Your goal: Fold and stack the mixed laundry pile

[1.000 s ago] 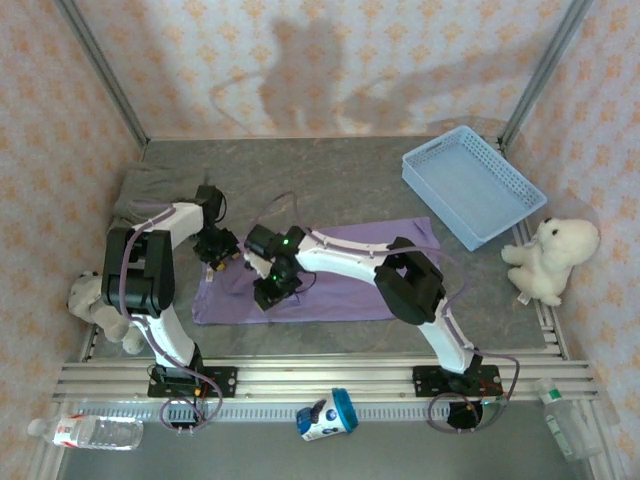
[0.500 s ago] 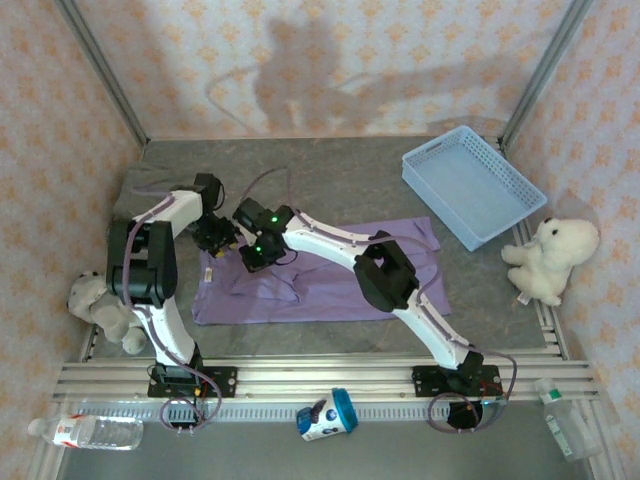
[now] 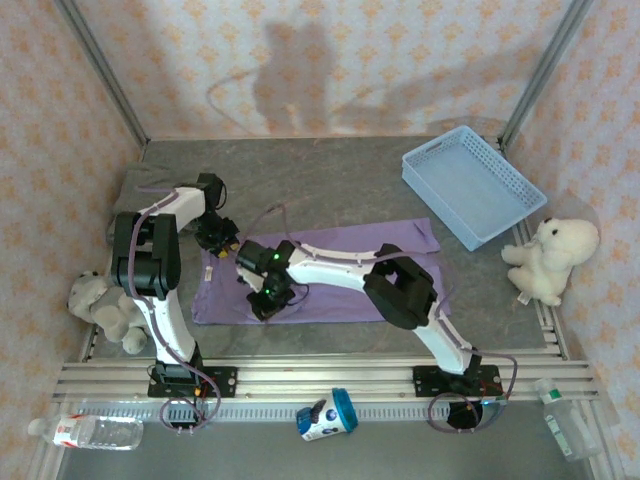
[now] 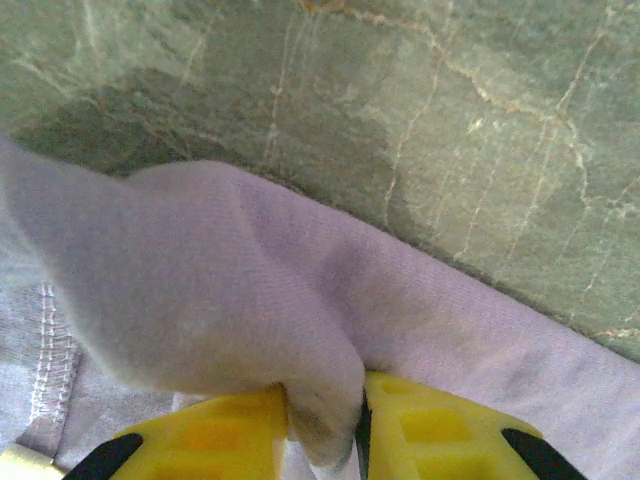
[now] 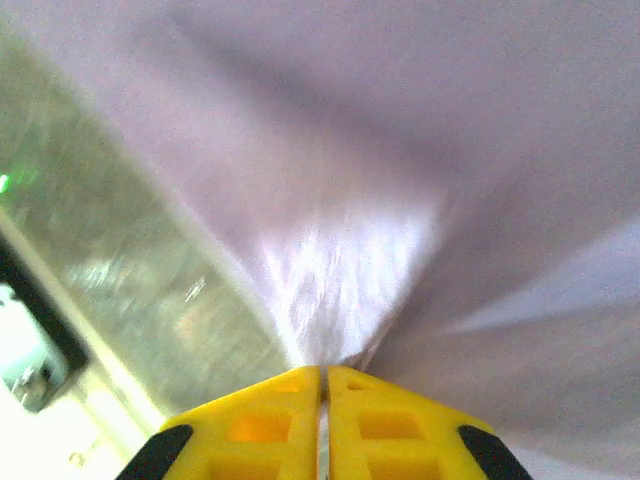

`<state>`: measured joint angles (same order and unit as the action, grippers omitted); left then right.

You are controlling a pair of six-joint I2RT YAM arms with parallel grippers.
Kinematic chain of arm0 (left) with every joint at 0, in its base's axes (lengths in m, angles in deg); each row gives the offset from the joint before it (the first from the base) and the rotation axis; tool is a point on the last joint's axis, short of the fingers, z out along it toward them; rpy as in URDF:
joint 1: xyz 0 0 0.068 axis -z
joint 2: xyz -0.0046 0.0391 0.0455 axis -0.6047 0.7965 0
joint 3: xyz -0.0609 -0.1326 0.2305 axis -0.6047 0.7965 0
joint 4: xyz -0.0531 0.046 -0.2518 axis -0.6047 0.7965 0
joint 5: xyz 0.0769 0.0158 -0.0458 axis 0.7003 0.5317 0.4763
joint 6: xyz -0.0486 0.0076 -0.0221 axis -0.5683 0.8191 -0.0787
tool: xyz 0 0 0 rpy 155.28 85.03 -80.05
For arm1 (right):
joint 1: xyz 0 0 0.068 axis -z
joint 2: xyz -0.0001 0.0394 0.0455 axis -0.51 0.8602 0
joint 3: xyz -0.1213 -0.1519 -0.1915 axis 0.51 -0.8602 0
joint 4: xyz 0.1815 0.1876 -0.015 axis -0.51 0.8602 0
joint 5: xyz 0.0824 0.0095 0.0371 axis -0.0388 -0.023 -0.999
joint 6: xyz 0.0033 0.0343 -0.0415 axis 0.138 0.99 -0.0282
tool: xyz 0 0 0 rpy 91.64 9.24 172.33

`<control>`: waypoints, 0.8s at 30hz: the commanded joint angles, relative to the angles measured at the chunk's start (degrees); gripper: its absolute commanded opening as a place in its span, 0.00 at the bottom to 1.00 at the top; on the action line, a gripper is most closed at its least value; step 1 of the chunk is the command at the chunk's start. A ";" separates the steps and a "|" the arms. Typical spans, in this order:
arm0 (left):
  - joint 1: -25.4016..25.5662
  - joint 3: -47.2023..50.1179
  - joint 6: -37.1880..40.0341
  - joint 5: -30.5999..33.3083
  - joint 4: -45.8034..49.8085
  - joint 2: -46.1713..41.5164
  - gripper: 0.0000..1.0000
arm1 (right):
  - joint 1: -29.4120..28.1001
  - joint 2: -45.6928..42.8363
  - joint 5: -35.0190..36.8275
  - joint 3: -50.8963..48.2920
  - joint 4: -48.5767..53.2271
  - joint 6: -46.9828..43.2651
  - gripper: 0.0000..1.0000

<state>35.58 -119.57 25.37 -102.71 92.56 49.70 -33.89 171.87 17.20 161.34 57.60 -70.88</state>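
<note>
Left gripper (image 4: 325, 440): yellow fingers (image 4: 225, 435) almost together, a raised fold of the lavender T-shirt (image 4: 200, 270) pinched between the tips. The fold humps up just ahead of the fingers and to their left. A stitched hem runs down beside the left finger. Past the cloth edge, further ahead of the fingers, bare grey-green table (image 4: 450, 120).

Right gripper (image 5: 322, 385): fingers (image 5: 400, 425) closed to a hairline slit, T-shirt (image 5: 400, 150) cloth caught at the tips. Creases fan out ahead from the pinch point, cloth taut. Strip of table (image 5: 130, 270) to the left of the fingers.

Top view: T-shirt (image 3: 340, 300) lies as a wide flat band across the table (image 3: 330, 180). Left gripper (image 3: 218, 240) sits at its far left corner, right gripper (image 3: 268, 298) just to the right and nearer, on the left part of the shirt. Most of the shirt stretches away to the right of both sets of fingers. Grey-olive garment (image 3: 135, 190) lies beyond and left of the left fingers, apart from the shirt. Blue basket (image 3: 470, 185) and white plush toy (image 3: 550, 258) sit well to the right of the right fingers
</note>
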 commanded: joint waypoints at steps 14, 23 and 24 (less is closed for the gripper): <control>-0.57 0.67 0.50 1.85 -0.48 4.08 0.25 | 4.50 2.39 9.97 8.92 -1.59 6.97 0.11; -0.57 0.17 0.51 1.56 -0.27 4.52 0.24 | -0.58 6.73 4.58 10.03 -3.00 6.55 0.19; -0.57 0.06 0.56 1.51 -0.12 4.55 0.24 | -1.04 6.27 2.65 9.96 -3.60 6.49 0.20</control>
<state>35.58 -120.40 25.40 -102.88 93.48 50.31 -33.81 178.58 23.81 169.76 55.02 -64.74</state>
